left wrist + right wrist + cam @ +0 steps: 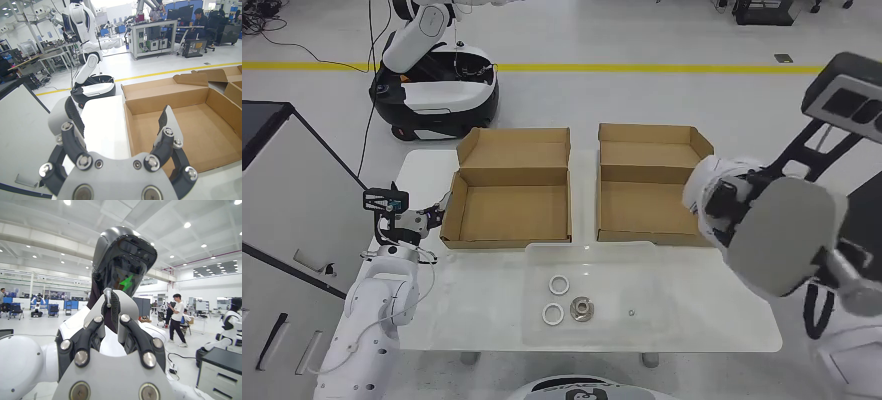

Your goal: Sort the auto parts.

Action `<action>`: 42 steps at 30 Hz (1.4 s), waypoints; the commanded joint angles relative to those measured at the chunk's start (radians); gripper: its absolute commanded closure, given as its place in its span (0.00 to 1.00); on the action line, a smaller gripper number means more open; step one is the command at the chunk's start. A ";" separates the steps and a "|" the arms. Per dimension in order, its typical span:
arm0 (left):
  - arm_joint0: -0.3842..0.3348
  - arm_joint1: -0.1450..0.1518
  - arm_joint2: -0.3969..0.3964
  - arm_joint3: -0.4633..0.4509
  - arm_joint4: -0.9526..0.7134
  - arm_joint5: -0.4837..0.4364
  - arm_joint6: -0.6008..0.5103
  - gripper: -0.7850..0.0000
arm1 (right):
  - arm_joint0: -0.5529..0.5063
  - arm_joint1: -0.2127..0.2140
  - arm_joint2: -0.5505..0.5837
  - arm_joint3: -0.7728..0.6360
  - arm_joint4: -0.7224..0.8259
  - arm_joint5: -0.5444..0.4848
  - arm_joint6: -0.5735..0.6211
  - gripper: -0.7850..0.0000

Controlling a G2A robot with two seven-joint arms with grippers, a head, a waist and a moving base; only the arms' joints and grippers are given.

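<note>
My right gripper (110,298) is shut on a metal bolt (107,297), held upright and raised off the table, pointing back at the robot. In the top view the right arm (777,235) hangs high over the table's right side, beside the right cardboard box (647,225). My left gripper (118,115) stands open with nothing in it, over the table at the left wall of the left cardboard box (189,130). Two white rings (559,284) (553,314), a metal round part (581,308) and a tiny part (631,312) lie on the table's front middle.
Both boxes (507,210) stand open with flaps up at the back of the white table (692,320), and their floors look bare. A grey cabinet (282,190) stands left of the table. Another robot's base (437,95) is parked behind it.
</note>
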 commanded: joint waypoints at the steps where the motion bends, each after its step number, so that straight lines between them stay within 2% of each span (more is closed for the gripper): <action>1: 0.000 0.000 0.000 0.000 0.000 0.000 0.000 0.00 | -0.007 -0.002 0.002 0.026 -0.041 0.008 0.008 1.00; 9: 0.000 0.000 0.000 0.000 0.000 0.000 0.000 0.00 | -0.033 0.006 0.047 0.077 -0.168 0.093 0.093 1.00; 26: 0.000 0.000 0.000 0.000 0.000 0.000 0.000 0.00 | -0.048 -0.042 0.004 -0.002 0.031 -0.001 -0.001 1.00; 42: 0.000 0.000 0.000 0.000 0.000 0.000 0.000 0.00 | -0.050 -0.057 0.042 0.079 -0.101 0.115 0.115 1.00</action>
